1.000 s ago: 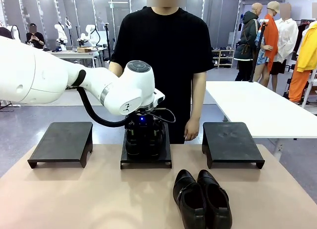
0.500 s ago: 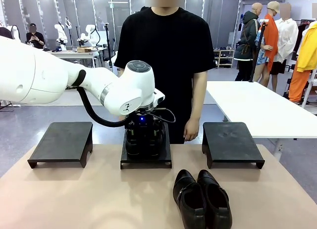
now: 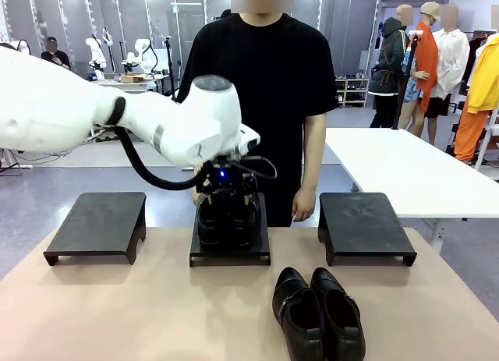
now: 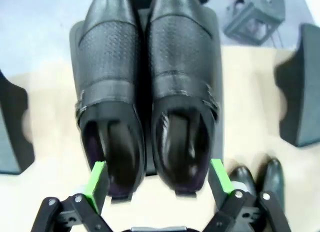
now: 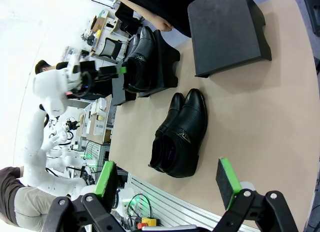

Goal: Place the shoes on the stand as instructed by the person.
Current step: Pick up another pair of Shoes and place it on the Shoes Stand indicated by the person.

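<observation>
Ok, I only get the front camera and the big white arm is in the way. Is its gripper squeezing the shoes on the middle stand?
Observer: No, the left gripper is open, with one green pad above each heel of the stand pair.
Operator: Where's the other gripper?
Observer: The right gripper is open too, up over the table, looking down at the loose pair.
Operator: What's on top of the stand shoes?
Observer: A dotted texture over the toes and a buckled strap across each.
</observation>
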